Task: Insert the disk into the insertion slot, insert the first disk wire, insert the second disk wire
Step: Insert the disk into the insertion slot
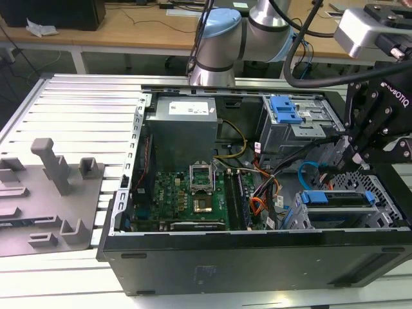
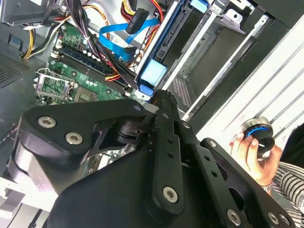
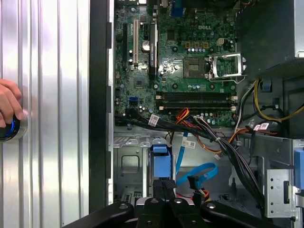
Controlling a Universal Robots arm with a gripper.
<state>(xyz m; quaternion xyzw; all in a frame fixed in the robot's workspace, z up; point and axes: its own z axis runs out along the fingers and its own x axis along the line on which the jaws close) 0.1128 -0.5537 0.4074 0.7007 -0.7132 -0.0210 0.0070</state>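
Note:
The disk (image 1: 338, 198), in its bright blue frame, lies in the insertion slot (image 1: 299, 219), the grey perforated cage at the case's front corner on the exterior view's right. My black gripper (image 1: 356, 164) hangs just above it. In both wrist views the fingers are shut together, with the tips (image 3: 164, 184) (image 2: 164, 97) right at the end tab of the blue frame (image 3: 160, 160) (image 2: 153, 72). The second disk wire (image 3: 202, 171) (image 2: 118, 32) (image 1: 306, 172) loops loose beside the cage, its black plug unattached. I cannot pick out the first disk wire among the black and orange bundles (image 3: 228, 152).
A taller grey bay with a blue latch (image 1: 286, 109) stands behind the cage. The motherboard (image 1: 187, 193) and power supply (image 1: 183, 125) fill the rest of the case. A grey fixture tray (image 1: 45, 193) lies at the exterior view's left. A person's hand (image 3: 7, 102) rests on a round knob (image 2: 259, 133).

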